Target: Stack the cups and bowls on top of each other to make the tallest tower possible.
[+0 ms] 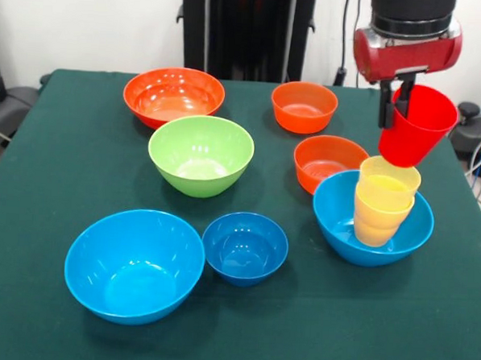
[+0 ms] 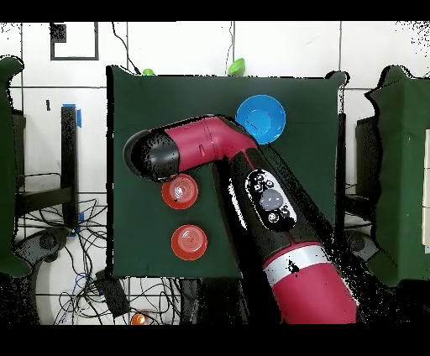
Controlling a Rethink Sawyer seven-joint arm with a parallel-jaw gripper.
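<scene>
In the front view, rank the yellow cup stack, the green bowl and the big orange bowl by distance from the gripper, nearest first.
1. yellow cup stack: directly below the gripper, which holds the red cup.
2. green bowl: mid-table, toward picture left.
3. big orange bowl: far edge, farther left.

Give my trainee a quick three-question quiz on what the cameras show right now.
1. True or false: the gripper holds the red cup by its rim.
2. What do the stacked yellow cups stand in? A) green bowl B) light blue bowl C) dark blue bowl
3. Fill in: the red cup hangs tilted just ___ the yellow cups.

Key: 1 true; 2 B, the right-hand light blue bowl in the front view; 3 above.
</scene>
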